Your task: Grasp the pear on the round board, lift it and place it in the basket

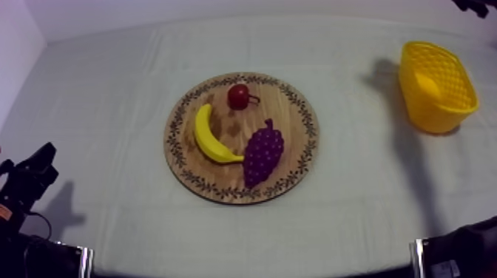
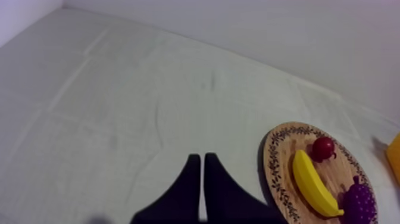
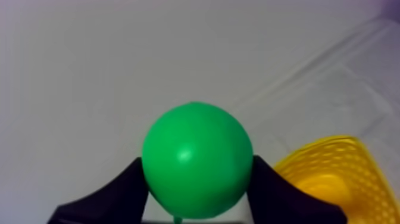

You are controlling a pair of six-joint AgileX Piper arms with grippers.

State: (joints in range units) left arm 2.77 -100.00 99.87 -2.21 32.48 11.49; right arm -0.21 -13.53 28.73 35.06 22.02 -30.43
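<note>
The right claw (image 3: 196, 170) is closed round the glossy green toy pear (image 3: 196, 156), with 1 black finger pressed to each side of its round belly. So the pear is off the board and up in the air, close beside the yellow lattice basket (image 3: 348, 173) but, I'd say, not yet in it. It looks light, hard and smooth, likely hollow plastic. There's no fear of bruising, though a round shiny skin could slip, so the widest part, where the fingers sit, seems the right hold. Farther out, the round wooden board with a patterned rim (image 1: 296, 103) carries 1 yellow banana (image 1: 209, 137), 1 purple bunch of grapes (image 1: 263, 151) and 1 small red fruit (image 1: 238, 96). That makes 1 pear, 1 basket, 1 board. The left claw (image 2: 203, 159) lies pinched together, empty, low over the grey-white clothed worktop (image 1: 103, 96)
</note>
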